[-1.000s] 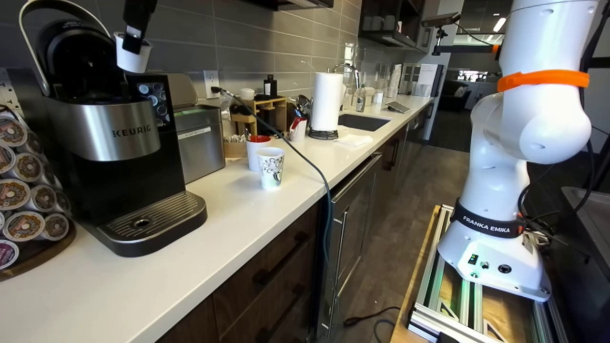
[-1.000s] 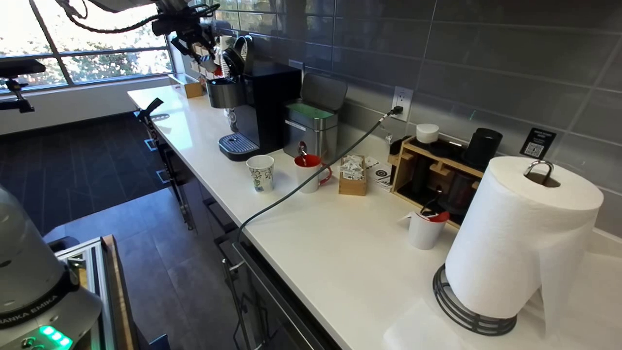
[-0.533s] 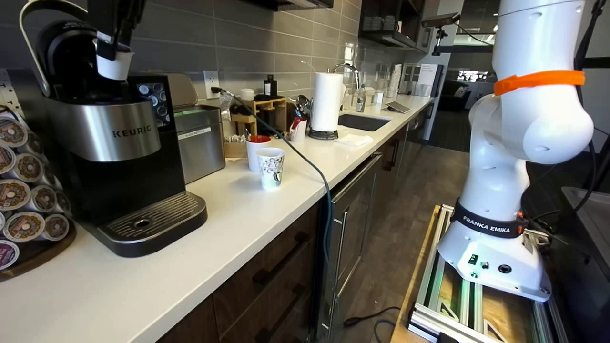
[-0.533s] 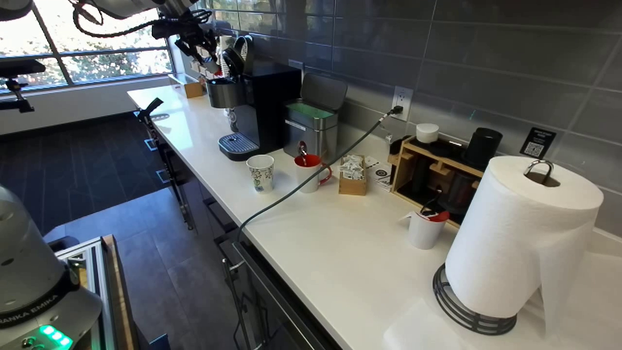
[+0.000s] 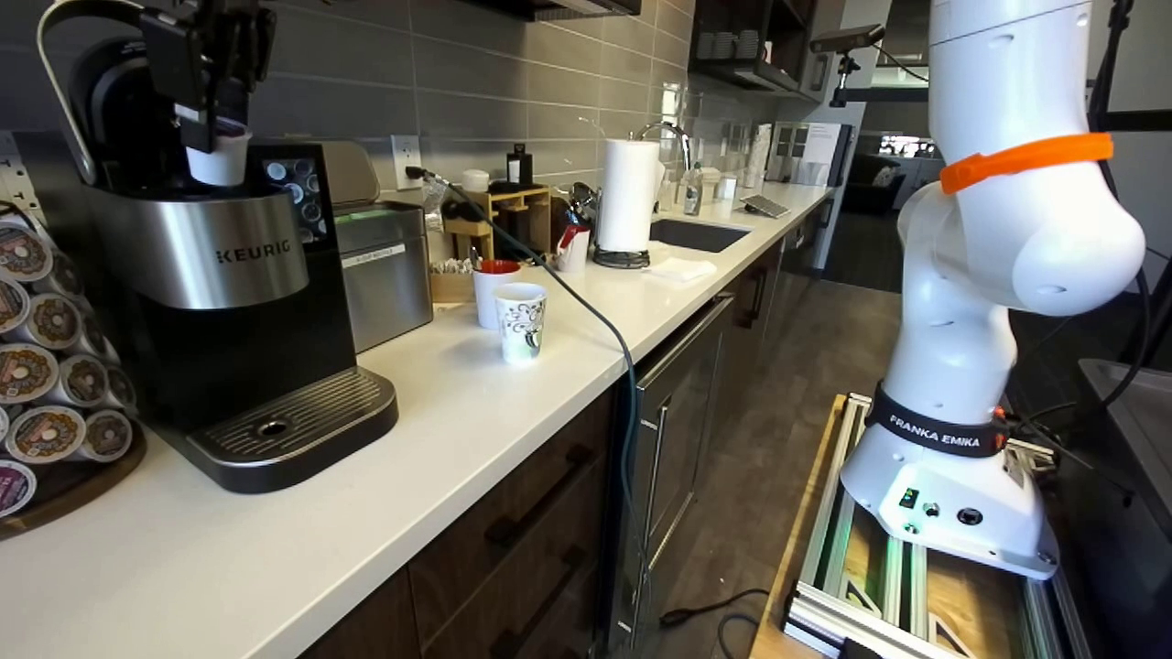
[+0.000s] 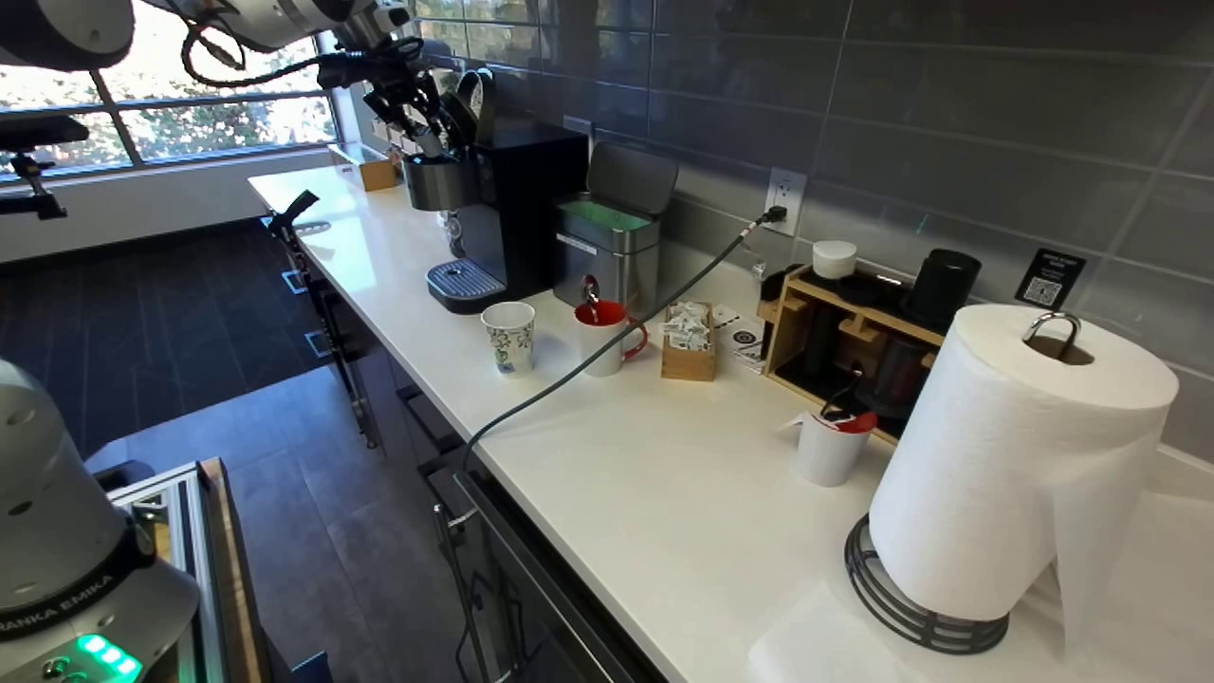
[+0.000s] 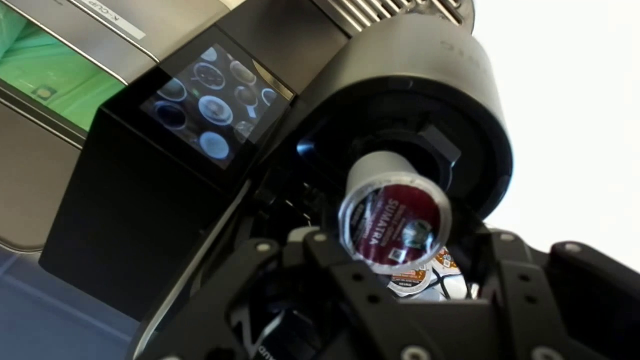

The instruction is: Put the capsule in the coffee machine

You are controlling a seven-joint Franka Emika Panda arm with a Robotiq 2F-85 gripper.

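The capsule [image 5: 218, 165] is a white cup with a dark red "Sumatra" lid. In the wrist view the capsule [image 7: 395, 225] is between the fingers, lid facing the camera. My gripper [image 5: 212, 128] is shut on it by the rim area; the gripper also shows in the other exterior picture [image 6: 429, 133]. The coffee machine [image 5: 211, 247] has its top and handle raised. In the wrist view the coffee machine's silver band [image 7: 400, 55] rings a dark round opening. The capsule is over this opening, nearly upright; I cannot tell whether it touches the holder.
A rack of capsules [image 5: 55, 366] stands beside the machine. A metal bin [image 5: 389, 265], a patterned paper cup [image 5: 522, 322] and a red-lined mug [image 6: 602, 341] are on its other side. A cable [image 6: 588, 365] crosses the counter. A paper towel roll [image 6: 1024, 465] stands farther along.
My gripper has carried the capsule toward the machine and down, from beside the raised top to just over the opening. The capsule has become more upright. The machine has not moved.
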